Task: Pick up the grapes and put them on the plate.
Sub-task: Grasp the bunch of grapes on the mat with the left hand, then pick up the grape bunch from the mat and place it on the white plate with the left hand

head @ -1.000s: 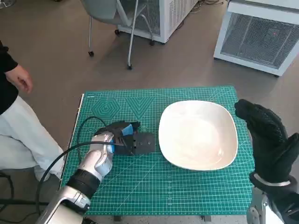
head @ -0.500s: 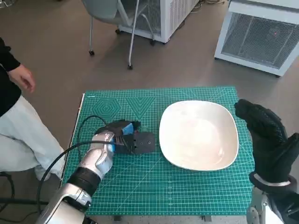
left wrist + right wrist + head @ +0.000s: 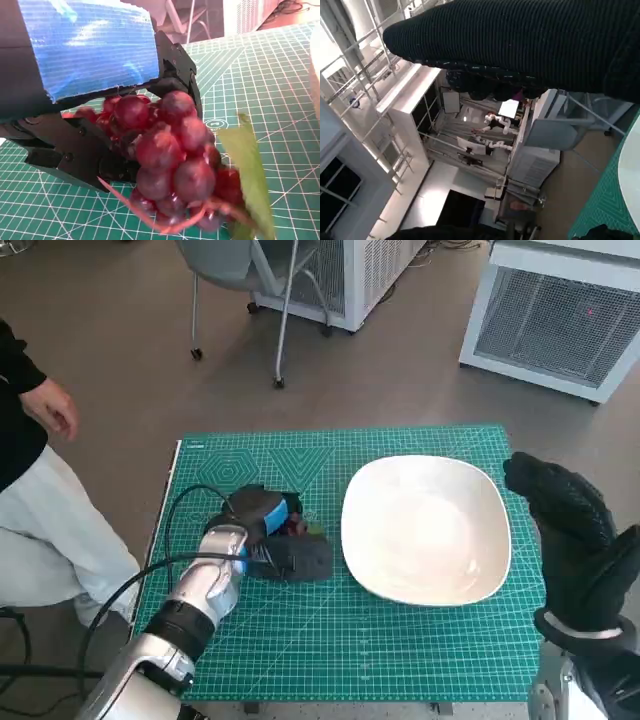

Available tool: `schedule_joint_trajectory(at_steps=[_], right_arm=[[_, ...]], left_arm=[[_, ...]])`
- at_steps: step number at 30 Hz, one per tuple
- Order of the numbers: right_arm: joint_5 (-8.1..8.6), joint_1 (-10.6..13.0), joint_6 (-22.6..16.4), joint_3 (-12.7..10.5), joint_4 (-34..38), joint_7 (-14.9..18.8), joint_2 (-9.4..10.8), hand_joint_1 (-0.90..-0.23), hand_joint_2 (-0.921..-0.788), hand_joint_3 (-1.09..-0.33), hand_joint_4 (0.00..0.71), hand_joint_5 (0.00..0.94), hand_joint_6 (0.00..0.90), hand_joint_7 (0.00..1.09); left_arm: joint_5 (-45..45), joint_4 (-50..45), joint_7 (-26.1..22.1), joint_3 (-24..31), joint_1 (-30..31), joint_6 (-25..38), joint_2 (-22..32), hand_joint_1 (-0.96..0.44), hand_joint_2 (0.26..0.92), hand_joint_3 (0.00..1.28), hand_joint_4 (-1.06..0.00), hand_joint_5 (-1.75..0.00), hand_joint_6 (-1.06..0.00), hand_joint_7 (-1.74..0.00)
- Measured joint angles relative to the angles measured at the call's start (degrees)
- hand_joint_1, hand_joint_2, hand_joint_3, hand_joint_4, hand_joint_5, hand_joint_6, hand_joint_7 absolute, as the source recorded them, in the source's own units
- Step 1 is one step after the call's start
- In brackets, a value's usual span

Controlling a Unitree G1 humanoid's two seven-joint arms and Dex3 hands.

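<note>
My left hand (image 3: 270, 535) grips a bunch of dark red grapes (image 3: 170, 160) with a green leaf (image 3: 247, 170), held a little above the green mat. In the head view only a bit of red grapes (image 3: 299, 528) and leaf shows beside the black fingers. The blue-taped back of the left hand (image 3: 85, 47) covers the top of the bunch. The white plate (image 3: 425, 528) lies just right of that hand and holds nothing. My gloved right hand (image 3: 570, 540) hangs at the plate's right edge, holding nothing, fingers apart. The right hand (image 3: 520, 45) is a dark band in its wrist view.
The green cutting mat (image 3: 330, 640) covers the table. A person (image 3: 30, 470) in white trousers sits at the left, one hand near the table's corner. A chair (image 3: 240, 280) and white machines (image 3: 560, 315) stand on the floor beyond. A black cable (image 3: 150, 570) loops along my left arm.
My left hand has turned and lifted slightly with the grapes in it, closing on them. The right hand has stayed put.
</note>
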Motion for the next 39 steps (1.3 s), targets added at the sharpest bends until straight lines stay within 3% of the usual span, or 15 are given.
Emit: schedule_joint_trajectory(at_steps=[17,39], right_arm=[[0.01,-0.3,-0.19,0.01,0.58,-0.1,0.0,-0.525,-0.921,-0.553,0.459,0.001,0.122,0.54],[0.07,-0.74,-0.61,-0.03,1.08,-0.09,-0.03,-0.525,-0.921,-0.552,0.459,0.0,0.122,0.54]], left_arm=[[-1.38,-0.07,-1.03,0.79,0.12,-2.63,1.01,0.01,0.895,0.24,-0.44,-1.61,-0.65,-0.97],[-2.7,0.04,-0.91,1.27,0.12,-2.76,1.07,0.0,0.918,0.19,-0.48,-1.57,-0.61,-1.0]])
